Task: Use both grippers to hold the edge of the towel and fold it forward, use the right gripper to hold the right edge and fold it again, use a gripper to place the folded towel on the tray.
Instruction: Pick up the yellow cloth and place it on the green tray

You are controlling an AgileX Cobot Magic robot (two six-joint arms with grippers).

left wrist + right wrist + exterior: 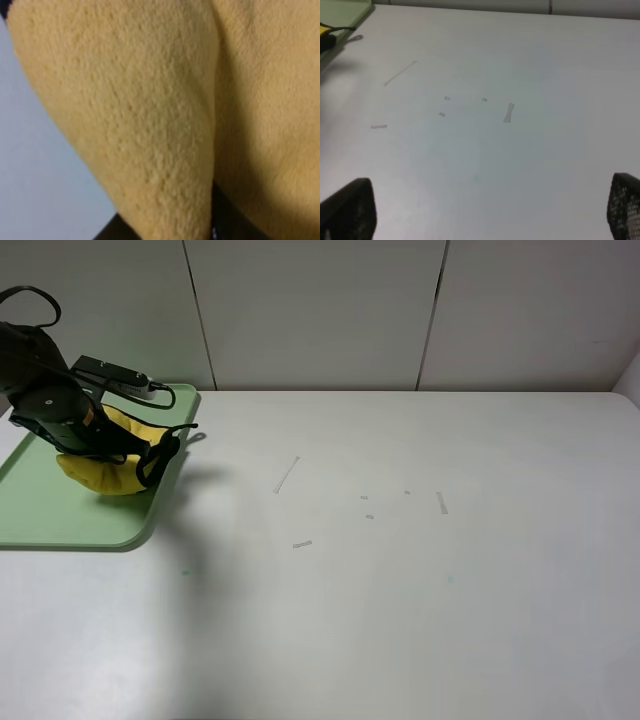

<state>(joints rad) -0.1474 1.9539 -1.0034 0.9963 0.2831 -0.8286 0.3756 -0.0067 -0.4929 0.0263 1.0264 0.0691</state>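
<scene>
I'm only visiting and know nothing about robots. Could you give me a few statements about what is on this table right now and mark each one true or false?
1. The yellow towel is over the green tray. True.
2. The towel lies spread flat in the middle of the table. False: it is bunched up at the tray, under the left arm.
3. The right pincer holds a corner of the towel. False: its tips stand wide apart over bare table.
4. The left wrist camera sees almost only yellow cloth. True.
5. The tray sits at the table's right end. False: it is at the left end.
</scene>
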